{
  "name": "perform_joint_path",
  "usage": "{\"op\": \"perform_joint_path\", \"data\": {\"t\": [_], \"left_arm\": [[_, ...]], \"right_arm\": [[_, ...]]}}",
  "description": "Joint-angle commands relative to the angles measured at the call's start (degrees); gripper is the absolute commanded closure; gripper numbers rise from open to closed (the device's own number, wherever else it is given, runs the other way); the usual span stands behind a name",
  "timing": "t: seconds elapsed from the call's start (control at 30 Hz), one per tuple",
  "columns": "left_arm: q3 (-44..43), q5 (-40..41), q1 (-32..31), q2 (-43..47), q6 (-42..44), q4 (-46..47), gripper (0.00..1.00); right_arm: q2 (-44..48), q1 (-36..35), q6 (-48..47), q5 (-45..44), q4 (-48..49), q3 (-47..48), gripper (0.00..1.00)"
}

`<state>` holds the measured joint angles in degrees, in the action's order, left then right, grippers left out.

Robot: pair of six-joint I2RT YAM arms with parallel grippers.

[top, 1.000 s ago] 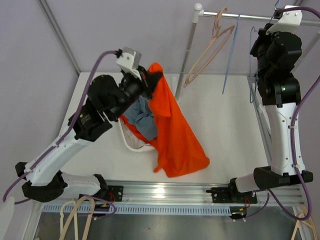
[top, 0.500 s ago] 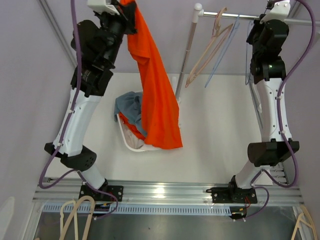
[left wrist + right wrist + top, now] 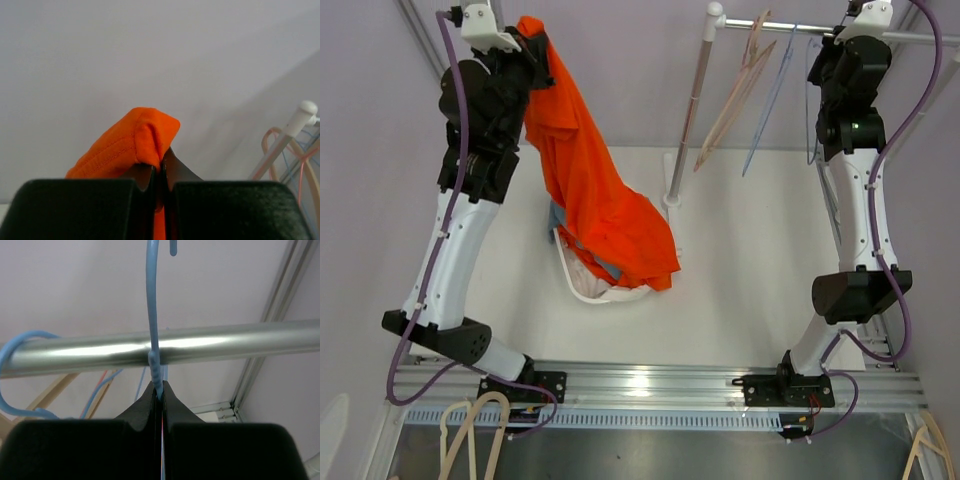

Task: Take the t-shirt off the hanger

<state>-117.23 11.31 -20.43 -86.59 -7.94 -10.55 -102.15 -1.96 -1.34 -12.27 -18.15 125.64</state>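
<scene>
The orange t-shirt (image 3: 595, 195) hangs from my left gripper (image 3: 533, 38), which is raised high at the back left and shut on a fold of its cloth (image 3: 135, 142). The shirt's lower end drapes over the white basket (image 3: 588, 288). My right gripper (image 3: 832, 45) is up at the rail and shut on the neck of a blue hanger (image 3: 154, 315). The hanger's hook reaches over the metal rail (image 3: 210, 342). The hanger's body hangs at the far right (image 3: 817, 100) and carries no garment.
The rack's upright pole (image 3: 690, 110) stands behind the table's centre. A beige hanger (image 3: 735, 95) and another blue hanger (image 3: 765, 95) hang on the rail. The basket holds a grey-blue cloth (image 3: 560, 215). Spare hangers (image 3: 470, 425) lie at the near left edge.
My left arm swung up from over the basket and lifted the shirt high, then shifted left, so its hem now lies on the basket. My right gripper moved down a little at the rail.
</scene>
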Motion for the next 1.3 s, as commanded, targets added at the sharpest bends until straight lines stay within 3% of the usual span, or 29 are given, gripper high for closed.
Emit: {"op": "perform_joint_path", "data": {"t": [0.0, 0.13, 0.17, 0.3, 0.37, 0.4, 0.5, 0.57, 0.6, 0.63, 0.9, 1.1, 1.27], "left_arm": [[5.68, -1.12, 0.65, 3.17, -5.31, 0.98, 0.99], [18.06, -2.09, -1.01, 6.07, -9.27, 0.17, 0.99], [26.09, -1.56, -1.89, 7.21, -9.54, 1.13, 0.99], [37.38, 6.16, -7.34, 9.95, -9.1, 5.01, 0.99], [39.87, 6.71, -8.84, 9.16, -10.07, 3.78, 0.99], [41.54, 6.71, -9.19, 8.81, -11.03, 3.26, 0.99], [45.06, 7.23, -10.6, 7.49, -13.05, 3.16, 0.99], [46.12, 7.23, -11.04, 5.83, -14.02, 2.64, 0.99], [46.39, 7.06, -11.21, 5.21, -15.07, 1.77, 0.99], [47.43, 6.71, -11.3, 4.5, -15.69, 1.41, 0.99], [56.31, 7.67, -14.03, 0.37, -20.25, 2.81, 0.99], [64.13, 3.19, -14.03, -5.33, -30.25, 1.33, 0.99], [62.39, -0.23, -13.94, -11.4, -31.96, -4.03, 0.99]], "right_arm": [[1.24, 0.2, 1.08, 1.99, 3.21, -3.54, 1.0], [4.15, 0.02, 2.21, 2.6, 5.32, -9.35, 1.0], [4.59, -0.06, 2.4, 2.78, 5.49, -10.06, 1.0], [5.82, -0.24, 2.93, 3.04, 5.32, -12.17, 1.0], [6.34, -0.42, 2.93, 2.87, 5.15, -12.97, 0.94], [6.61, -0.59, 2.84, 2.78, 5.14, -13.32, 0.84], [7.75, -0.68, 2.75, 2.43, 5.67, -14.46, 0.93], [8.37, -0.68, 2.66, 2.43, 5.5, -14.38, 0.84], [8.54, -0.68, 2.66, 2.25, 4.97, -14.11, 0.64], [8.81, -0.77, 2.75, 1.99, 4.53, -13.94, 0.55], [16.53, -0.86, 3.1, -3.89, 0.41, -15.43, 0.11], [24.34, -0.86, 5.03, -6.63, -5.93, -16.92, 0.01], [32.62, -1.03, 6.26, -4.26, -4.17, -23.86, 0.01]]}}
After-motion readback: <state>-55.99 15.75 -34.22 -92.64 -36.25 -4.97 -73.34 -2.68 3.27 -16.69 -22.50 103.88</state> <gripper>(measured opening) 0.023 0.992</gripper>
